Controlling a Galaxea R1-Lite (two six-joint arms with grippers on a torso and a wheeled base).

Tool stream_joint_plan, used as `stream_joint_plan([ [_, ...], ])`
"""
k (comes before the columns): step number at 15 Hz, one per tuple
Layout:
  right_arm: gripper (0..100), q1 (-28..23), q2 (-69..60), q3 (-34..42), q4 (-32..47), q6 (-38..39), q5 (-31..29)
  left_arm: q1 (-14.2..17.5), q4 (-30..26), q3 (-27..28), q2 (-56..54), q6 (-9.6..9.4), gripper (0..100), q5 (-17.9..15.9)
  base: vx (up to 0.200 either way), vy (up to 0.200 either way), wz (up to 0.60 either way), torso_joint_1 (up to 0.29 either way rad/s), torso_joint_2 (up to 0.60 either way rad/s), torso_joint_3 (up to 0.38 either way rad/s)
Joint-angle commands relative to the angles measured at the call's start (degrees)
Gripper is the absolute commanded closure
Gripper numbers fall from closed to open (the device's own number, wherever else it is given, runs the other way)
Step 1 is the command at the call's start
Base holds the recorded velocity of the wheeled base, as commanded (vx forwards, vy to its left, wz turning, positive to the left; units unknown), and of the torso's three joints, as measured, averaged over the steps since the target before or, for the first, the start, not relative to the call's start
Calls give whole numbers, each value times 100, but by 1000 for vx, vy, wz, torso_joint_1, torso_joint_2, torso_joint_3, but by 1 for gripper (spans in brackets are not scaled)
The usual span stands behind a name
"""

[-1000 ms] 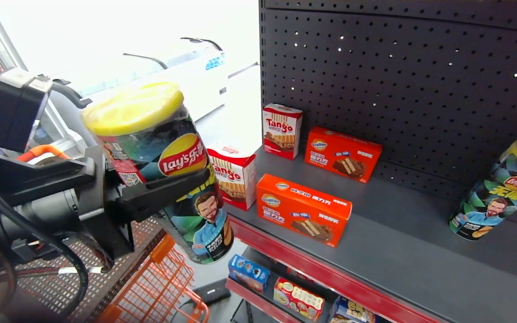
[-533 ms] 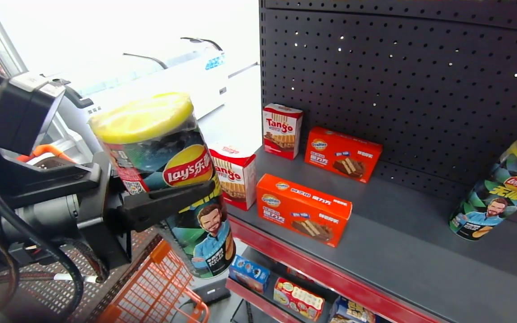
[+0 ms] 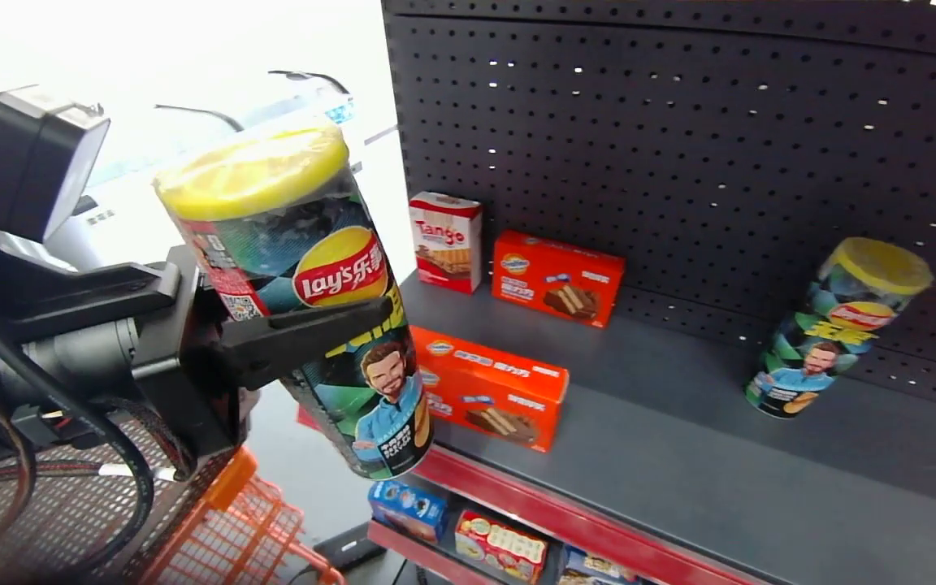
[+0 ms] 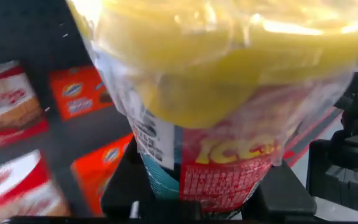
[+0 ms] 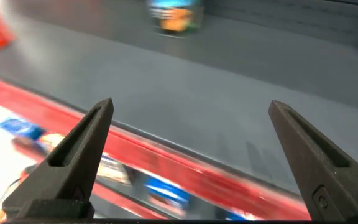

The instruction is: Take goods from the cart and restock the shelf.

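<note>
A dark shelf [image 3: 679, 463] with a red front edge was seen, an orange cart [image 3: 224, 520] below its left end. A yellow-lidded chip can [image 3: 273, 219] was clamped, tilted, in the left gripper [image 3: 305, 305] just off the shelf's front left corner; a second can [image 3: 834, 333] stood by the back edge. The right gripper [image 5: 191, 149] was spread wide, empty, over the front edge.

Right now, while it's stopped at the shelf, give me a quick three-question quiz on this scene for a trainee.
1. True or false: the left end effector is holding a chip can.
2. How many orange boxes can be seen on the grey shelf? A) one B) two C) four
3. Fill in: the right end effector has its jaws ____ and holds nothing.
Key: 1 true; 2 B; 3 open.
</note>
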State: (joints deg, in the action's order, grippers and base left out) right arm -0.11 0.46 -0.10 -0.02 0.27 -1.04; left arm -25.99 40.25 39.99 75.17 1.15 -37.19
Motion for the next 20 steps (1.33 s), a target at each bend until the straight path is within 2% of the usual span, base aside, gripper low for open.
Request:
stream_joint_plan([
  [1,0,-7,6,1,-6,-9,-2,15,9,88,112,8,100,2,0,0,-600,7,2,2],
  [6,0,-7,-2,1,-6,0,-2,41,0,229,191,8,100,2,0,0,-600,4,0,0],
  [20,0,2,6,1,-6,0,-2,59,0,150,156,8,100,46,0,0,0,0,0,0],
])
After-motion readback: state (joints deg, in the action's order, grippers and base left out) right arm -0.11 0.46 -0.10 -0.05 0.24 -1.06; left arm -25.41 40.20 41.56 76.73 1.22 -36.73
